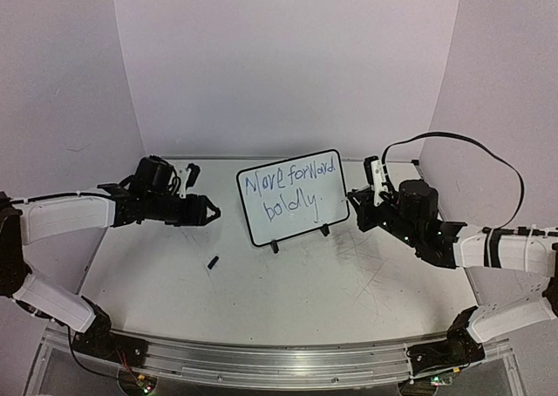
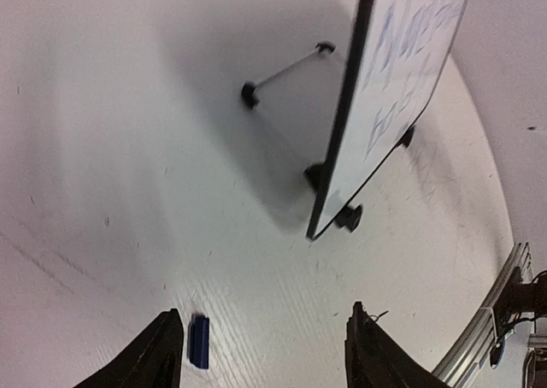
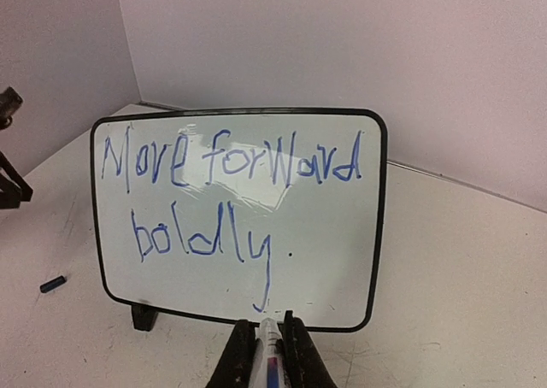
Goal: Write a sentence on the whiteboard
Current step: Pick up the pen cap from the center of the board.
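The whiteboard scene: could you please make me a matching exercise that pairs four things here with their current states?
Things:
1 whiteboard
2 marker
3 left gripper
4 small blue piece

States:
A lying on the table
B open and empty
C standing upright, bearing the sentence
D clamped in the right gripper

Pairs: 1-C, 2-D, 3-B, 4-A.

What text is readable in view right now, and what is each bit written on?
"Move forward": blue marker handwriting, top line on the small black-framed white whiteboard.
"boldly.": blue handwriting, second line, same board.
White marker in the right end effector: any print on its barrel is too blurred to read.
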Controlling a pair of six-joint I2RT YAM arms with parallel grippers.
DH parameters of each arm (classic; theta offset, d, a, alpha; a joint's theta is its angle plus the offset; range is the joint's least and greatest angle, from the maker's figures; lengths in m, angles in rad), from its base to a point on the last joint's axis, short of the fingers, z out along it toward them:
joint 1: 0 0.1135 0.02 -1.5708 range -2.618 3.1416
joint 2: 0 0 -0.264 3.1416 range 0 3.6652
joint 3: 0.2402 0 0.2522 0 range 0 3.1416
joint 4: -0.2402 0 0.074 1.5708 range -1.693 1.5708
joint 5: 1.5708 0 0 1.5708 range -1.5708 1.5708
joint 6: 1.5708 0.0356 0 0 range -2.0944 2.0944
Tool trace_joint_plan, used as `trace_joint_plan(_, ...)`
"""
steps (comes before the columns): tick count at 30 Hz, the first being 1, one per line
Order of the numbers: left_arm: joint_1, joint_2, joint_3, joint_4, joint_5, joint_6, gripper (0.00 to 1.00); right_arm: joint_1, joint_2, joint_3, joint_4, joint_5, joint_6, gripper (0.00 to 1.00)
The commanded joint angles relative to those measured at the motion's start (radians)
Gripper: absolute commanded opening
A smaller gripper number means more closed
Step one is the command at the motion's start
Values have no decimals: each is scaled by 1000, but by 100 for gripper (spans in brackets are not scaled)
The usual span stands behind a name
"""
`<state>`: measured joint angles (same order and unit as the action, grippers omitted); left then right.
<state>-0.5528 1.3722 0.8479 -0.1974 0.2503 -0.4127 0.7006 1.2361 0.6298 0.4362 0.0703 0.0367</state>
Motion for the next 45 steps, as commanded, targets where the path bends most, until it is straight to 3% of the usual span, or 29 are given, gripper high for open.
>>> trace_joint_plan(1, -57, 113, 26, -189, -90, -33, 64, -3, -25, 47, -29, -63, 33, 0)
trace_joint_plan(11, -141, 342, 108, -221, -180, 24, 52, -3, -112, 27, -66, -91, 51, 0)
trace_joint_plan(19, -175, 366, 88, -224, -229, 31, 31, -2, -125, 21, -74, -89, 51, 0)
trace_joint_plan(22, -207, 331, 63, -224, -282, 37, 15, -2, -118, 29, -75, -95, 57, 0)
trace_joint_plan(30, -275, 57, -52, -142, -374, 63, 5, -1, -57, 98, -99, -244, 111, 0)
trace_joint_plan(35, -317, -179, -189, 157, -216, 184, 3, 0, 27, 202, -158, -459, 114, 0)
trace_joint_plan(38, -337, -241, -233, 334, -143, 279, 3, 24, 88, 270, -167, -593, 105, 0)
trace_joint_plan(41, -353, -244, -221, 387, -103, 376, 2, 95, 156, 340, -185, -642, 85, 0)
trace_joint_plan(45, -364, -214, -187, 386, -63, 477, 1, 203, 229, 429, -212, -574, 46, 0)
